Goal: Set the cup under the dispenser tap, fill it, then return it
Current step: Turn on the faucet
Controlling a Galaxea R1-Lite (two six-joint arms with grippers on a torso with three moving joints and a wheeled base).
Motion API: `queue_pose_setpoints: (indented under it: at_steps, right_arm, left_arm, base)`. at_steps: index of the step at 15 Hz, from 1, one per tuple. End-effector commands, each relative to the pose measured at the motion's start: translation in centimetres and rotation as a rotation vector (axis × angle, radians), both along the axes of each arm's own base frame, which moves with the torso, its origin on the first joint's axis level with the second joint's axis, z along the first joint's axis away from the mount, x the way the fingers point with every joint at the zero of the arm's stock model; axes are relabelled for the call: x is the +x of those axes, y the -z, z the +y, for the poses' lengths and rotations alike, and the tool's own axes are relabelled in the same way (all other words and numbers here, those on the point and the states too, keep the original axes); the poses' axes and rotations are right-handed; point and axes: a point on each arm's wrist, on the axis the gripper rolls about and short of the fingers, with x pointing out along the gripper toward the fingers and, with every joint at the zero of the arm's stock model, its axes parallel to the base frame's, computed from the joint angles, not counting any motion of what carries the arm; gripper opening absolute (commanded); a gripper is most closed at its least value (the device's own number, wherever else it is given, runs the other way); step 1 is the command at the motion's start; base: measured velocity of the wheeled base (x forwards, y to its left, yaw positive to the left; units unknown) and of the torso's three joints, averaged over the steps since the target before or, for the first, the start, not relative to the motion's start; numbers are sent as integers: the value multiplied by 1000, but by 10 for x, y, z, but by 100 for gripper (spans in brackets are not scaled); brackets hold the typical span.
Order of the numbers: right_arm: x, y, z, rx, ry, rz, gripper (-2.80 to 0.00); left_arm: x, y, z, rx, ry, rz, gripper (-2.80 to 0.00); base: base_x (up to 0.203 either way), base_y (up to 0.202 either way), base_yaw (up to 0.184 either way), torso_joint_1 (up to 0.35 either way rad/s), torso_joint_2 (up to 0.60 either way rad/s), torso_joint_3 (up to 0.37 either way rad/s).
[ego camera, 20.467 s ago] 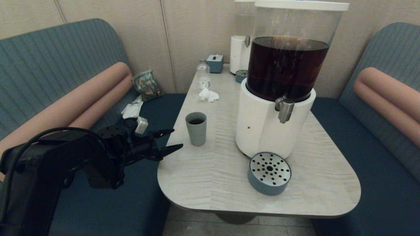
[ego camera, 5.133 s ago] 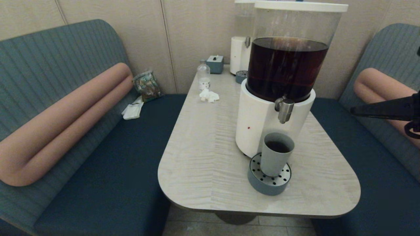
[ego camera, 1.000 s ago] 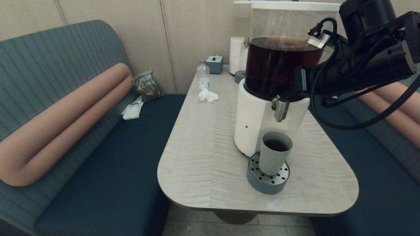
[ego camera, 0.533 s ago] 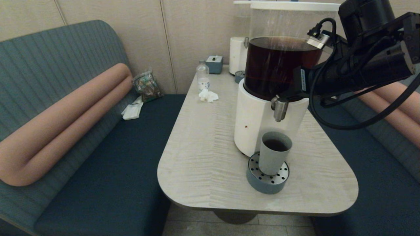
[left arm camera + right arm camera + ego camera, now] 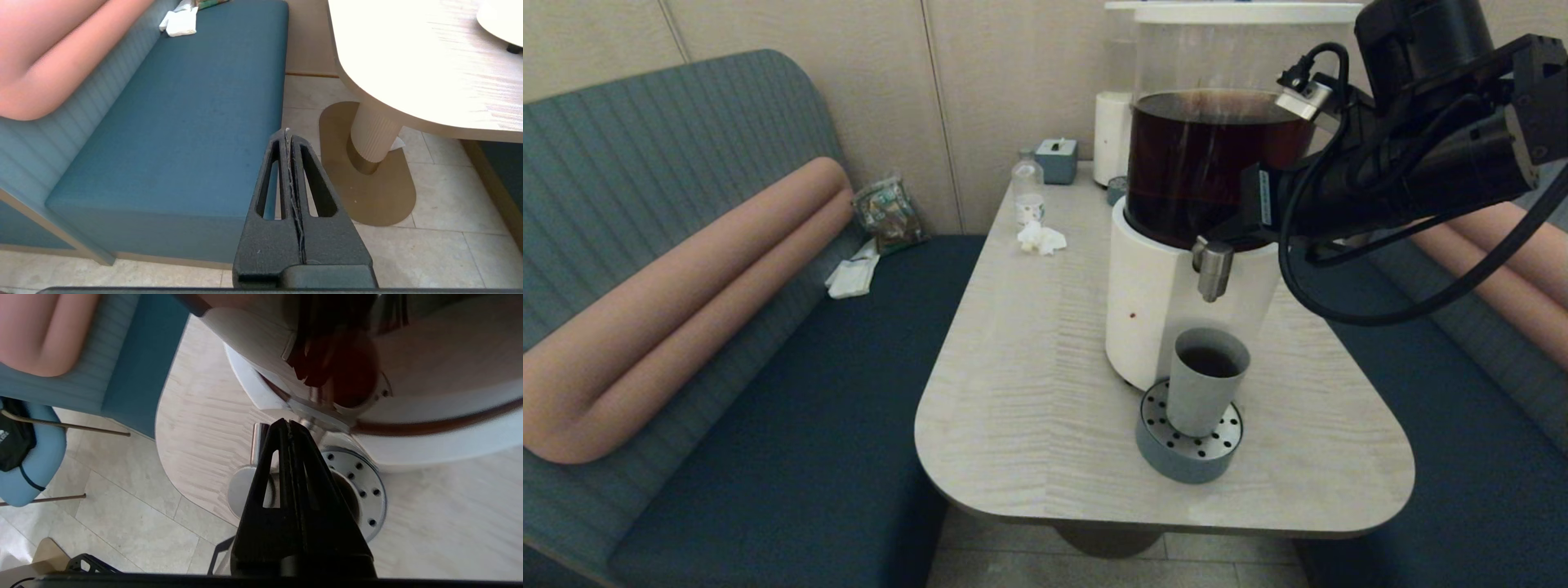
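The table (image 5: 1029, 408) is occupied by the big dispenser (image 5: 1176, 302) with its dark-brown tank. The right hand (image 5: 289, 424), its fingers pressed together on nothing, is held at the top of the dispenser tap (image 5: 1213, 268). The round tray (image 5: 1186, 445) is seen below, and the cup (image 5: 1205, 380) is stood upright on it, under the tap. The left hand (image 5: 287, 131), likewise closed and empty, is parked well above seat (image 5: 184, 122) height.

Cup (image 5: 1206, 379) on tray (image 5: 1188, 452), below dispenser tap (image 5: 1214, 268).

No readable text, label, brand, number or sign shows on anything in these views.
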Motion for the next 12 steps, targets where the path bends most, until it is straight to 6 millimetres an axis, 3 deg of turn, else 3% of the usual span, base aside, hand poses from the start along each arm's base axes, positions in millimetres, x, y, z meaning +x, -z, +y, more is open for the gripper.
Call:
queue_pose_setpoints:
  at_steps: [1,12]
  right_arm:
    - [0,3,2,-4,-2,15,-280]
    - [-6,9,1,-12,0,46,-280]
  left_arm:
    - [0,0,0,0,-1,2,-280]
    - [0,0,0,0,-1,2,-280]
  base:
    - [0,0,0,0,0,0]
    - [0,0,0,0,0,0]
